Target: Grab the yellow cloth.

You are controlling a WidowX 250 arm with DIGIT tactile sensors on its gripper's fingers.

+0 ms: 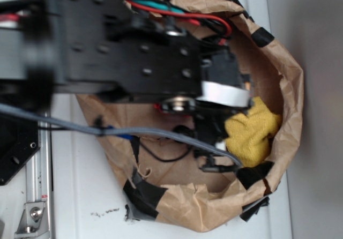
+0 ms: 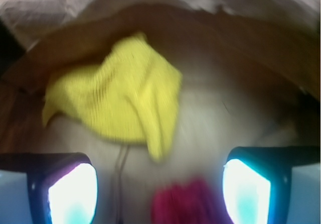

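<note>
My claw (image 2: 159, 184) is spread wide, gripping nothing. Ahead lies the crumpled mustard-yellow terry cloth (image 2: 123, 101) inside the brown paper bag (image 1: 292, 97). A small ruffled red cloth (image 2: 186, 204) sits between my fingers (image 2: 70, 194).

Robot laboratory test station.
White bench (image 1: 80, 191) with aluminium rail (image 1: 40, 169), exposed wiring (image 1: 161, 134), and taped brown paper bag (image 1: 278, 158).

the yellow cloth (image 1: 251, 131) (image 2: 123, 99) is a mustard-yellow, fuzzy terry piece, crumpled into a rough lump with folds, lying on the floor of the brown paper bag near its wall.
</note>
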